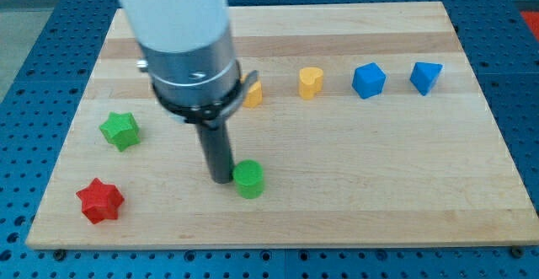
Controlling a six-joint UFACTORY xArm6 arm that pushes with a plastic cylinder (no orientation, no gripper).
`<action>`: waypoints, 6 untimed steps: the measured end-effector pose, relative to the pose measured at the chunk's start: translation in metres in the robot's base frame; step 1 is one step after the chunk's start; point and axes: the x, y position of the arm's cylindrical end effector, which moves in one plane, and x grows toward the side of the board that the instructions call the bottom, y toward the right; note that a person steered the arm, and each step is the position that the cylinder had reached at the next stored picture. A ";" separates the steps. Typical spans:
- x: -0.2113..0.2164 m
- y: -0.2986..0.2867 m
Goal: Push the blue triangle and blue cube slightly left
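Note:
The blue cube (pixel 369 80) and the blue triangle (pixel 426 77) sit side by side near the view's upper right of the wooden board (pixel 379 186). My tip (pixel 221 178) is down on the board near the view's lower middle, touching or almost touching the left side of a green cylinder (pixel 248 179). The tip is far to the left of and below both blue blocks.
A yellow heart (pixel 311 82) lies left of the blue cube. A yellow-orange block (pixel 252 93) is partly hidden behind the arm. A green star (pixel 120 130) and a red star (pixel 100 200) lie at the view's left.

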 end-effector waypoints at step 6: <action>-0.010 0.051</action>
